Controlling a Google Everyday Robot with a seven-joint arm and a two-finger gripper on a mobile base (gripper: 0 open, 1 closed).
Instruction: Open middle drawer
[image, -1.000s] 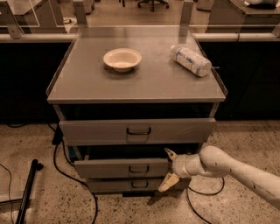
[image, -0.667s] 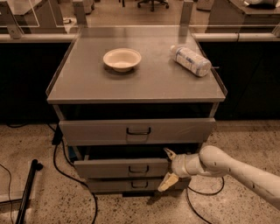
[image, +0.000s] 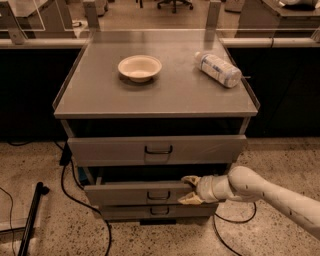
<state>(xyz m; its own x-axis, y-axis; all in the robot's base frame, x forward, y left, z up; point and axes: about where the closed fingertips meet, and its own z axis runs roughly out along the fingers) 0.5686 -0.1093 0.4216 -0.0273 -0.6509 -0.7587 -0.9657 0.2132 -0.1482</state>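
Middle drawer (image: 135, 193), a grey metal drawer with a flat front, is found at mid height in the grey three-drawer cabinet (image: 175, 97), between the taller top drawer (image: 110, 149) and the slim bottom drawer (image: 130, 212). Its long axis is laid left to right, and its front is turned toward the camera, set a little forward of the bottom drawer. A small dark rectangular pull handle (image: 159, 195) is seen at its centre. The white two-finger gripper (image: 190, 189) is placed at the front's right end, its fingers (image: 189, 179) spread apart, one at the upper edge and one lower down. A cream round bowl (image: 140, 67) and a clear plastic bottle (image: 218, 69), laid on its side, are borne on the cabinet top.
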